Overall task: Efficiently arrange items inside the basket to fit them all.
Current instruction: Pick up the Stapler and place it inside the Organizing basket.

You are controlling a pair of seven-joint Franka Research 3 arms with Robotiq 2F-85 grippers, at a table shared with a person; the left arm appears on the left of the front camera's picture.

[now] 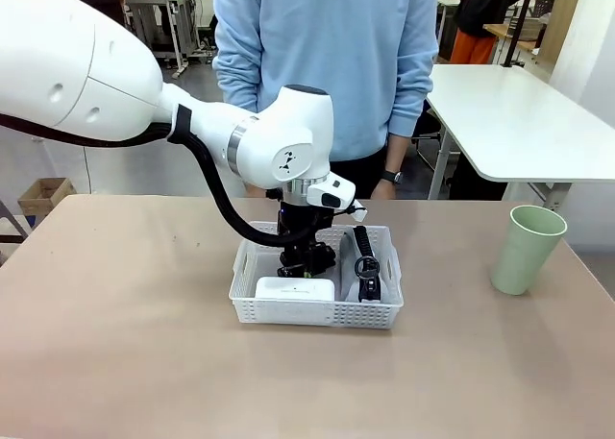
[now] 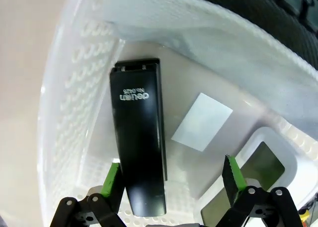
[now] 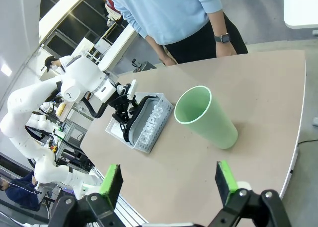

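My left claw [image 2: 171, 175] hangs spread open, grasping nothing, over the black stapler [image 2: 139, 137] lying flat in the basket [image 2: 69, 113]. The pale green cup [image 1: 527, 247] stands outside on the worktop [image 1: 144, 343]: light, stiff, likely slick; I'd pinch its rim. My right claw [image 3: 169, 180] gapes empty too.

1. The tan counter [image 1: 115, 362] spans the foreground, its matte top evenly lit.
2. Behind the counter's far right corner stands a white table [image 1: 519, 122] on pale metal legs.
3. Just beyond the counter's far left corner, an open cardboard box [image 1: 43, 197] sits low, on the floor.
4. The grey floor [image 1: 189, 78] runs from the counter's far edge back to a metal workbench [image 1: 159, 2].
5. Beyond the counter's right end, past the white table, rises a white wall [image 1: 596, 45].
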